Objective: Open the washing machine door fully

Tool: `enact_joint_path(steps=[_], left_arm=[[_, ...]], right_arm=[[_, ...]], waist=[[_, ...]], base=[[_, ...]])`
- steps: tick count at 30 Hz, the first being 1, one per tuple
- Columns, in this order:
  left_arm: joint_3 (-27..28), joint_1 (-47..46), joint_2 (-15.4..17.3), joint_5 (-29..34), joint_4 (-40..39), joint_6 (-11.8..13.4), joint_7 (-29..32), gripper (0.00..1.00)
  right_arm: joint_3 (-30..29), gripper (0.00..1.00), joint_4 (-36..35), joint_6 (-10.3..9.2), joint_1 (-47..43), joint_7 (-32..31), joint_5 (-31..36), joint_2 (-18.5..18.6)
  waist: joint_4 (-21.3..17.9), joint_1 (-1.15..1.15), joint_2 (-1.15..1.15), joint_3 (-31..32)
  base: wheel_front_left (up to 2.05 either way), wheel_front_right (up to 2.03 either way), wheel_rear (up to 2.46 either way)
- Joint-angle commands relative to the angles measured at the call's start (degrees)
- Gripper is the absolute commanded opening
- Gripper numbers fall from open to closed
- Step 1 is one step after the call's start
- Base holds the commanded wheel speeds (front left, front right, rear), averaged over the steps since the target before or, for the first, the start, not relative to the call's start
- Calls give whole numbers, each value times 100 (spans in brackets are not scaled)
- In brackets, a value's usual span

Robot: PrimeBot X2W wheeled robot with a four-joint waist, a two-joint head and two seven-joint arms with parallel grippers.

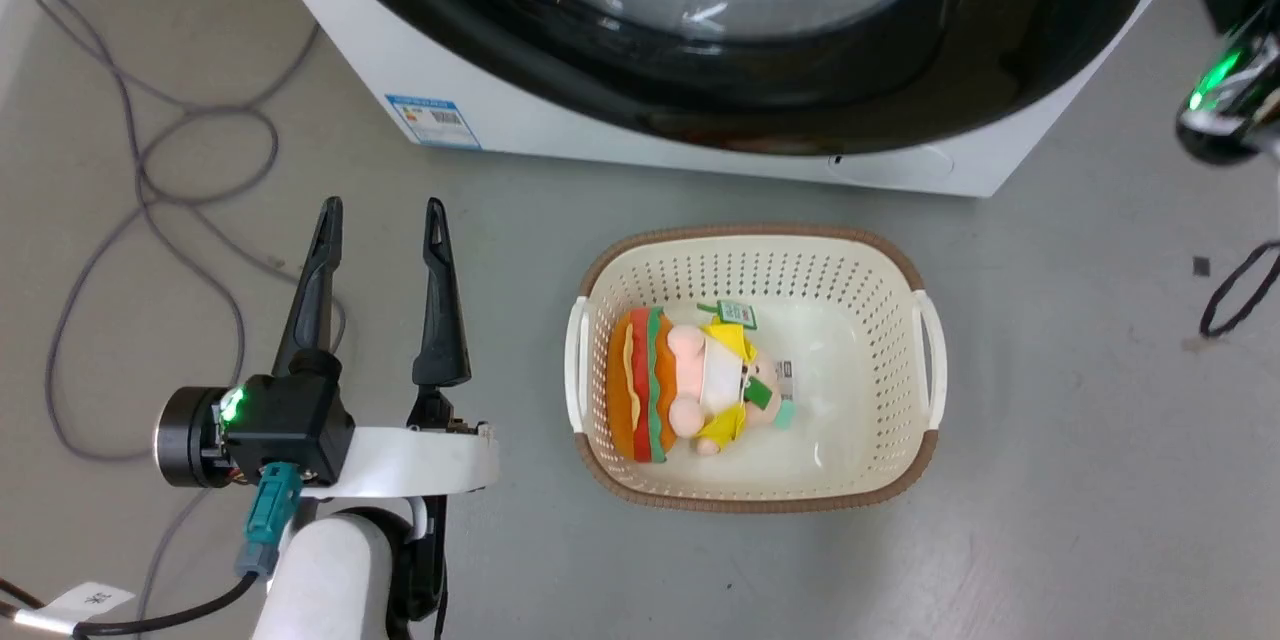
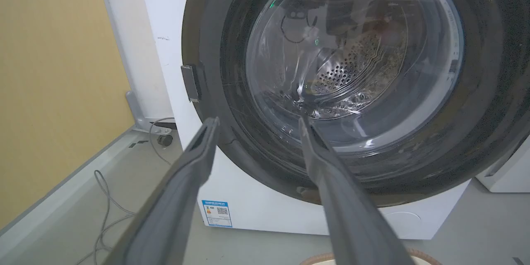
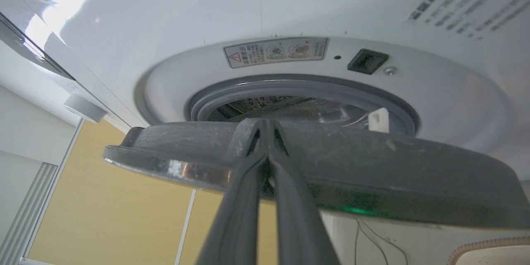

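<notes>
Our left hand (image 1: 383,208) hangs with its fingers spread wide and holds nothing. The washing machine door (image 1: 900,90) stands ahead of its fingertips and a little to their right, apart from them. Our right hand (image 3: 265,123) is pressed closed, its tips at the door's dull grey rim, with nothing between them. The door is ajar from the washing machine (image 3: 290,4). It is round and glossy black, with a bulging clear window. Beyond its rim we see the grey rubber ring (image 3: 298,87).

left gripper (image 1: 382,212): fingers spread wide, pointing forward | right gripper (image 3: 265,126): fingers pressed together, tips touching
</notes>
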State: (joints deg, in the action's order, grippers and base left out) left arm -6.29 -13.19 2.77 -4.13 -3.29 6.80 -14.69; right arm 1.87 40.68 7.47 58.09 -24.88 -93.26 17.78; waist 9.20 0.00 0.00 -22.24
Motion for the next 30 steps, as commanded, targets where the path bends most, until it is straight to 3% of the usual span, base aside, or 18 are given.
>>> enact_joint_path(steps=[1,16,30], left_arm=[[24,15,10,22,27,-30,-30,100],[151,504,10,106,125,-124,-30,100],[257,949,10,179,159,-176,-30,100]], right_arm=[[128,0,-46,2,-272,-112,39,-243],[147,0,-1052,2,-1929,-182,57,-613],[-14,0,-2543,2,-3797,-38,43,-1002]], waist=[[-25,0,0,109],[-176,0,0,936],[-204,0,0,1541]], base=[[0,0,0],[0,0,0],[0,0,0]])
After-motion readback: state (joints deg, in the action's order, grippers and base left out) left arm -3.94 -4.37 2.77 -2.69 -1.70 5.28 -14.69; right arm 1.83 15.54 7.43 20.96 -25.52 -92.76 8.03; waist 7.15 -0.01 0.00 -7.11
